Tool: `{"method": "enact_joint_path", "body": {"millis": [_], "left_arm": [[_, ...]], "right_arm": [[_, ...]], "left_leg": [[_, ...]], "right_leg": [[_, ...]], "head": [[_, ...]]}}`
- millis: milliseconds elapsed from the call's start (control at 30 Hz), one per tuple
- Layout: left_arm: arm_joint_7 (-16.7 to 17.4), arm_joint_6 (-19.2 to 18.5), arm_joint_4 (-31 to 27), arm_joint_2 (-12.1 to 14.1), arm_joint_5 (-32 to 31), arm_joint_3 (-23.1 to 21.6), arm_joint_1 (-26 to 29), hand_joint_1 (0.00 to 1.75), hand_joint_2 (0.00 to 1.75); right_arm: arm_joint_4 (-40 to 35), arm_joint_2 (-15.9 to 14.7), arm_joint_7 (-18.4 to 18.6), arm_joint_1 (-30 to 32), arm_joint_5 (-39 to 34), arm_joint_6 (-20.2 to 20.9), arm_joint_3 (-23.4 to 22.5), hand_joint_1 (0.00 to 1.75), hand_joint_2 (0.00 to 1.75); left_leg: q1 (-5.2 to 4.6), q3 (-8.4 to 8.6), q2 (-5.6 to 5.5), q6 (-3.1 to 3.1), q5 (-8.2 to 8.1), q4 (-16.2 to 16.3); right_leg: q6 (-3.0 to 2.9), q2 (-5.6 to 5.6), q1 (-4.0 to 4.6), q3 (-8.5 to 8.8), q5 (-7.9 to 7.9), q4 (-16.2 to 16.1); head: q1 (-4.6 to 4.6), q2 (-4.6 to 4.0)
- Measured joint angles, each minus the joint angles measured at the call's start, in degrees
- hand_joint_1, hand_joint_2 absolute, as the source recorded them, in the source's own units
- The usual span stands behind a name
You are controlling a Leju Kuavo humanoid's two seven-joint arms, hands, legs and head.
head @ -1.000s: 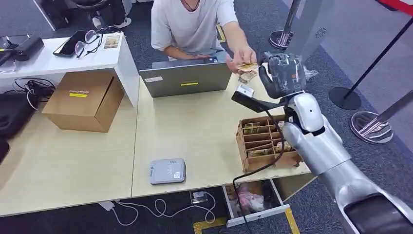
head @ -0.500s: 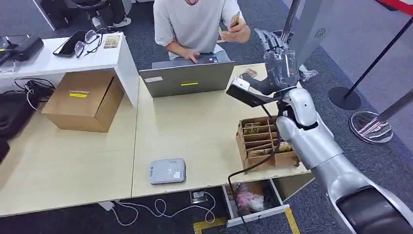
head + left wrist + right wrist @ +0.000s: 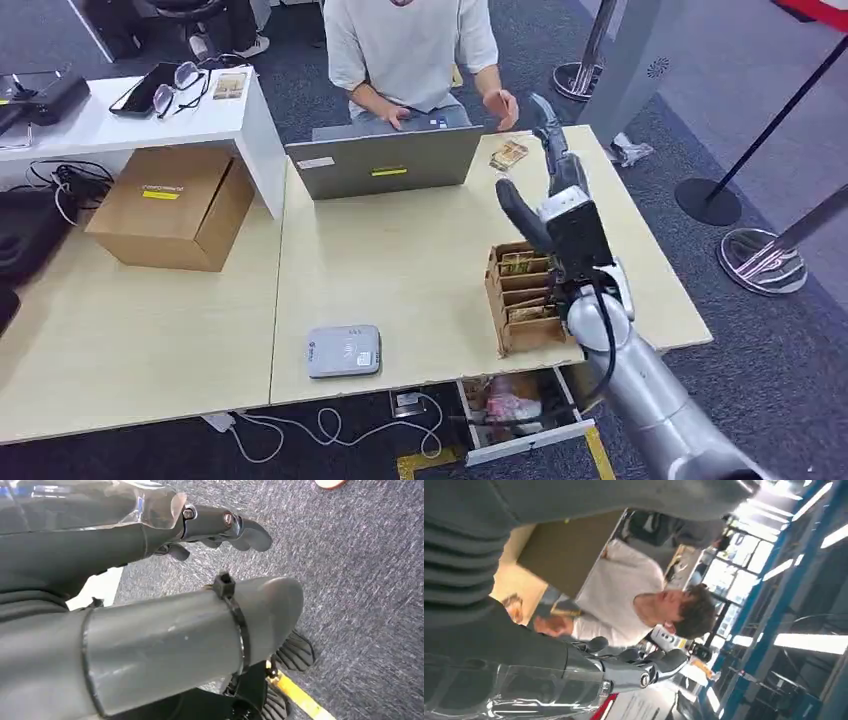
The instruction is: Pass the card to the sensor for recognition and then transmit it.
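Head view: right hand (image 3: 553, 195) empty, fingers spread, above card rack (image 3: 530, 295), laptop (image 3: 385, 160) beyond

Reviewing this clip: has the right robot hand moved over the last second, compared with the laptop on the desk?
Yes. The right robot hand has drawn back from the far edge beside the laptop toward the wooden card organizer, nearer the robot, fingers apart and empty.

Grey sensor (image 3: 343, 351) flat near table's front edge, cards (image 3: 508, 155) beside laptop
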Motion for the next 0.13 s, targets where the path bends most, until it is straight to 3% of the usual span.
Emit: {"method": "enact_joint_path", "body": {"millis": [133], "left_arm": [[0.00,-0.37,0.00,0.11,-0.64,0.00,0.38,0.00,0.00]], "right_arm": [[-6.30,2.27,-0.81,5.90,-1.32,0.13,-0.48,0.00,0.00]], "left_leg": [[0.00,0.01,0.01,0.00,0.00,-0.01]], "right_leg": [[0.00,0.00,0.01,0.00,-0.01,0.00]], "head": [[0.00,0.00]]}}
